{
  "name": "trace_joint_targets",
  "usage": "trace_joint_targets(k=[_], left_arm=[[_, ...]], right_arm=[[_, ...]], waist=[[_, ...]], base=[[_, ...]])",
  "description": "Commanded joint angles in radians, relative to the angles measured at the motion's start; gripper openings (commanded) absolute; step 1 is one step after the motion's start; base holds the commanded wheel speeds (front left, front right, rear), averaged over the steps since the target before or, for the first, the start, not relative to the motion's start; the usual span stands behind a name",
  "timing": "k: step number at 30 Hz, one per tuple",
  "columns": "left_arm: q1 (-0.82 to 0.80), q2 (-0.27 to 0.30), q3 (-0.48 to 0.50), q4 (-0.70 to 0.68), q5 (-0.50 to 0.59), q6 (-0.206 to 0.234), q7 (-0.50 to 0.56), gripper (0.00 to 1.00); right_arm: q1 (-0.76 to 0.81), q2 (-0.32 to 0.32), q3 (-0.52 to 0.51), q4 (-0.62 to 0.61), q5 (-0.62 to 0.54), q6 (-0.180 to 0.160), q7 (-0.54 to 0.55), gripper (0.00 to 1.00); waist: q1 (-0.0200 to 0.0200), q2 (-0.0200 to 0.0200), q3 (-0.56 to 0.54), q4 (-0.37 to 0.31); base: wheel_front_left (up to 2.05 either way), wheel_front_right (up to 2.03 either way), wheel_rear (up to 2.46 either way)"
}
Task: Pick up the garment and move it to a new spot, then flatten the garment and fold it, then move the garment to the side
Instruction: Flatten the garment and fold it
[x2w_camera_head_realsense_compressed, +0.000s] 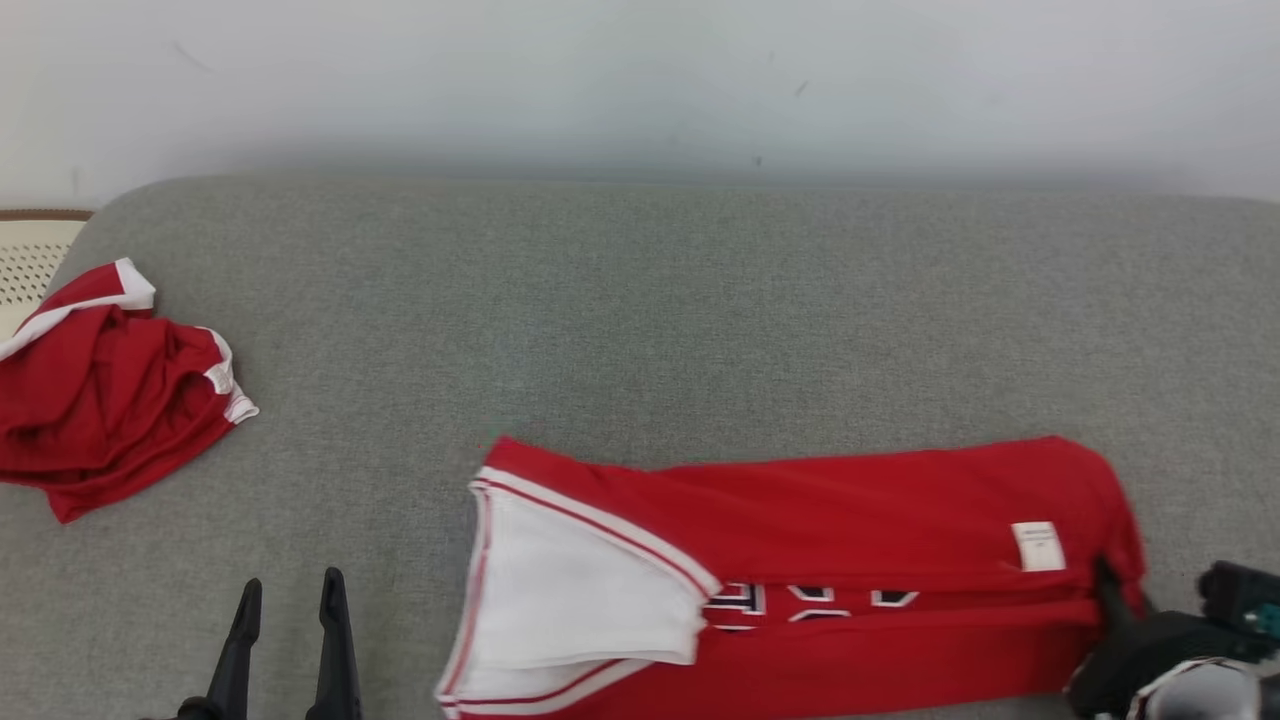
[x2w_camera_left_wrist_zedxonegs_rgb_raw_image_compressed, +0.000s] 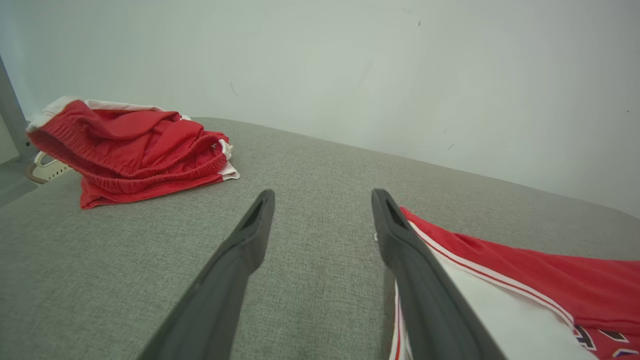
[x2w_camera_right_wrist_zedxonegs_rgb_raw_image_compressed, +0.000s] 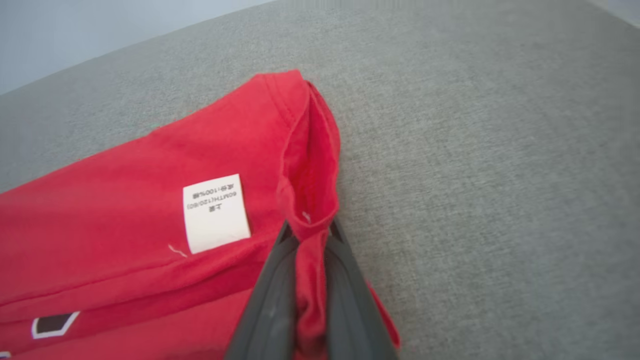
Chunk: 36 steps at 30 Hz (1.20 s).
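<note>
right gripper (x2w_camera_right_wrist_zedxonegs_rgb_raw_image_compressed: 309, 229) pinches only a thin fold at the end of the red jersey (x2w_camera_head_realsense_compressed: 860, 520), which lies folded on the grey cushion (x2w_camera_head_realsense_compressed: 640, 300). left gripper (x2w_camera_left_wrist_zedxonegs_rgb_raw_image_compressed: 322, 195) gapes wide and empty beside it, so a one-sided pull could slip off or undo the fold

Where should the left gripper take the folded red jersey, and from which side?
Probably its white-trimmed left edge, from the robot's left, low along the cushion. The jersey lies flat, the right gripper is shut on its opposite end, and the left gripper hovers open beside that edge.
</note>
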Motion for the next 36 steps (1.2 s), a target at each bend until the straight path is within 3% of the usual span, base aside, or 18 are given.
trace_joint_targets(k=[1,10,24,28,36], left_arm=[[0.022,-0.006,0.005,0.001,0.015,-0.006,-0.004,1.0],[0.026,-0.027,0.022,0.009,0.022,-0.014,-0.004,1.0],[0.036,-0.044,0.028,0.029,0.025,-0.027,-0.004,1.0],[0.041,-0.046,0.027,0.039,0.022,-0.03,-0.004,1.0],[0.031,-0.047,0.031,0.05,0.018,-0.031,-0.004,1.0]], right_arm=[[0.001,-0.031,-0.023,0.001,-0.006,-0.001,-0.006,0.0],[0.004,-0.107,-0.091,-0.052,0.007,-0.001,0.031,0.0],[0.08,-0.003,0.078,-0.396,0.156,-0.001,0.188,0.0],[0.127,0.055,0.147,-0.513,0.186,-0.001,0.234,0.0],[0.165,0.115,0.246,-0.607,0.189,0.0,0.27,0.0]], waist=[[-0.0001,-0.0001,0.002,-0.006],[-0.0001,-0.0001,-0.013,-0.03],[-0.0001,-0.0001,-0.064,-0.045],[-0.0001,-0.0001,-0.079,-0.03],[-0.0001,-0.0001,-0.093,-0.006]], base=[[0.0,0.0,0.0],[0.0,0.0,0.0],[0.0,0.0,0.0],[0.0,0.0,0.0],[0.0,0.0,0.0]])
